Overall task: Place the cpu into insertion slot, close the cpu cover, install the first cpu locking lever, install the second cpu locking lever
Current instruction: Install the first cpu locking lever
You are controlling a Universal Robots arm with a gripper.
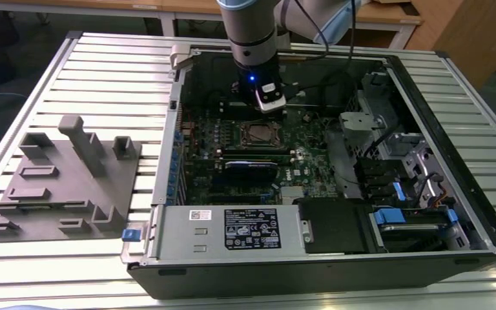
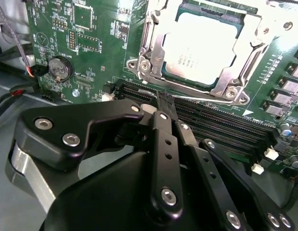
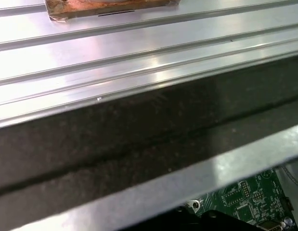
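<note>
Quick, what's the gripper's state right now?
Gripper: closed, holding nothing, just short of the cpu seated in its socket.

The open case (image 1: 317, 278) leaves the insertion slot (image 1: 261, 134) reachable from straight above, while its walls, the power supply box (image 1: 188, 226), the drive cage (image 1: 403, 161) at the exterior view's right and the arm (image 1: 250, 32) crowd the sides.
</note>
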